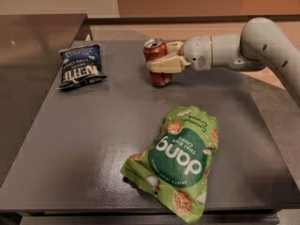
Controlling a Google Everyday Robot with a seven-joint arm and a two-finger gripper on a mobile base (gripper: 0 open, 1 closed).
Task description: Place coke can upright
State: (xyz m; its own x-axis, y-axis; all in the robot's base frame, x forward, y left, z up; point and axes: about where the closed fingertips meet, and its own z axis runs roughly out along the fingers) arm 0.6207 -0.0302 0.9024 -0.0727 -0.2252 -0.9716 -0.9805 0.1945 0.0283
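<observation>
The red coke can [156, 60] stands nearly upright, leaning a little, at the back middle of the dark grey table [84, 139], its silver top facing up. My gripper [161, 60] reaches in from the right on a white arm [243, 48]. Its cream fingers [168, 64] are closed around the can's middle, one in front and one behind. The can's bottom is at or just above the table surface; I cannot tell if it touches.
A dark blue chip bag [80, 65] lies flat at the back left. A green chip bag [180, 158] lies in the front right. A second metal surface [28, 46] adjoins on the left. The table's front edge is near the bottom.
</observation>
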